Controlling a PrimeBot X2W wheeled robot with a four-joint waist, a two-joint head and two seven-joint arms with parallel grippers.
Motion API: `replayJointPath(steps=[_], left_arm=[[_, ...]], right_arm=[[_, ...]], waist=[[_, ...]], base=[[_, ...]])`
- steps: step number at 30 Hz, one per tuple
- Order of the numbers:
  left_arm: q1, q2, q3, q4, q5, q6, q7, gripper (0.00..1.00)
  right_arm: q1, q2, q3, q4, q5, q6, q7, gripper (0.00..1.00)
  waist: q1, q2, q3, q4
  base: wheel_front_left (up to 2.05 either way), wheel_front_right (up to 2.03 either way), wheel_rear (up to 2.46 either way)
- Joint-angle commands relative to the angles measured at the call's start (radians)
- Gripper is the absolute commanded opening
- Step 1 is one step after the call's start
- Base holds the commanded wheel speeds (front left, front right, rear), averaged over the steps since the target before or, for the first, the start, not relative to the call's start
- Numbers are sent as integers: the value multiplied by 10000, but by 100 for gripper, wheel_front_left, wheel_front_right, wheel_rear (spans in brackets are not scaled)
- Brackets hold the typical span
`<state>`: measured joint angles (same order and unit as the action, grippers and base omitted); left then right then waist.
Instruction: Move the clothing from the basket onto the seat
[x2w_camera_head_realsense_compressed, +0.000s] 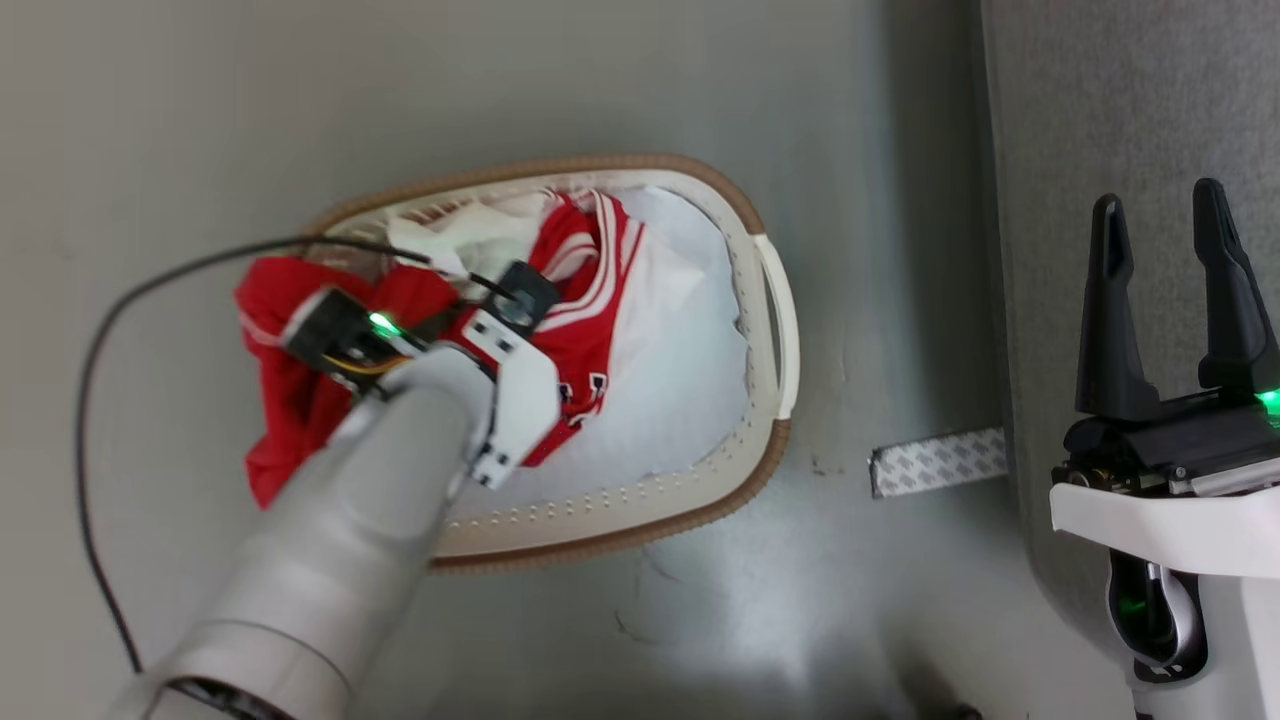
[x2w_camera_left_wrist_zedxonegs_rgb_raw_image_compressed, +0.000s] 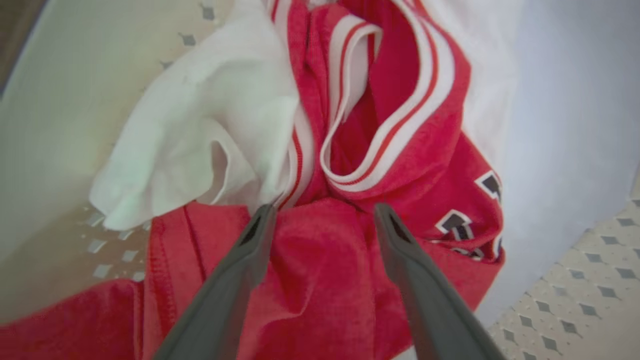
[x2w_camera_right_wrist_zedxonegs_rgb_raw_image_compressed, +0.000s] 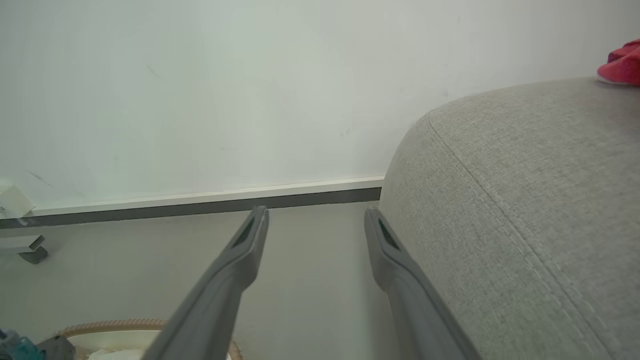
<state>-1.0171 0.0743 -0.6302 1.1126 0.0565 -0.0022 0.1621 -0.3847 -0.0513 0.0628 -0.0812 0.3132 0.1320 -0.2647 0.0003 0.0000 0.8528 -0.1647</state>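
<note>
The basket (x2w_camera_head_realsense_compressed: 600, 530) stands on the grey floor, cream with a brown rim. Red clothing (x2w_camera_head_realsense_compressed: 580, 290) with white-striped trim lies bunched in its left half, and one red fold (x2w_camera_head_realsense_compressed: 290, 400) spills over the left rim. My left arm (x2w_camera_head_realsense_compressed: 500, 370) reaches down into it. In the left wrist view my left gripper (x2w_camera_left_wrist_zedxonegs_rgb_raw_image_compressed: 322, 212) is open, its fingertips (x2w_camera_left_wrist_zedxonegs_rgb_raw_image_compressed: 265, 220) still above the red clothing (x2w_camera_left_wrist_zedxonegs_rgb_raw_image_compressed: 320, 280) with nothing between them yet. My right gripper (x2w_camera_head_realsense_compressed: 1160, 200) stands open and empty by the edge of the grey seat (x2w_camera_head_realsense_compressed: 1130, 100). A red piece (x2w_camera_right_wrist_zedxonegs_rgb_raw_image_compressed: 622, 65) lies on the seat (x2w_camera_right_wrist_zedxonegs_rgb_raw_image_compressed: 525, 200).
A plain white pad (x2w_camera_head_realsense_compressed: 680, 370) lines the basket's right half. A black cable (x2w_camera_head_realsense_compressed: 90, 400) loops over the floor to the left arm. A strip of patterned tape (x2w_camera_head_realsense_compressed: 935, 462) lies between basket and seat. A wall with a baseboard (x2w_camera_right_wrist_zedxonegs_rgb_raw_image_compressed: 200, 205) stands beyond.
</note>
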Motion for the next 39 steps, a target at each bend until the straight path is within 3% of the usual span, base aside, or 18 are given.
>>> replayJointPath(steps=[1, 10, 11, 13, 22, 33, 39], left_arm=[[-328, 243, -53, 273, 158, 106, 83, 100], [-857, 479, -181, 1164, 119, -69, 547, 100], [-866, 490, -203, 1213, 111, -54, 543, 49], [-921, 495, -272, 1271, 139, -12, 407, 0], [-280, 60, 61, 1200, -684, -116, -726, 0], [1691, -223, 496, 259, -2390, -598, -2537, 0], [2932, -227, 88, -1228, -3587, -575, -2598, 0]], right_arm=[[-116, 14, 52, -144, 166, -25, 6, 100], [2, 13, 298, -247, 433, -25, 6, 100], [4, 13, 330, -246, 493, -25, 6, 100], [4, 13, 377, -260, 532, -25, 6, 100], [139, 11, 189, 100, 589, -25, 6, 100], [1198, 7, -380, 903, 255, -25, 6, 100], [2156, 5, -761, 1433, 179, -24, 6, 100]], waist=[[-3, 0, 558, -382], [-3, 0, 989, -611], [-3, 0, 1009, -633], [-3, 0, 1033, -675], [-3, 0, -23, -511], [-3, 0, -3485, 528], [-3, 0, -5539, 1091]], base=[[0, 0, 0], [0, 0, 0], [0, 0, 0], [0, 0, 0], [0, 0, 0], [0, 0, 0], [0, 0, 0]])
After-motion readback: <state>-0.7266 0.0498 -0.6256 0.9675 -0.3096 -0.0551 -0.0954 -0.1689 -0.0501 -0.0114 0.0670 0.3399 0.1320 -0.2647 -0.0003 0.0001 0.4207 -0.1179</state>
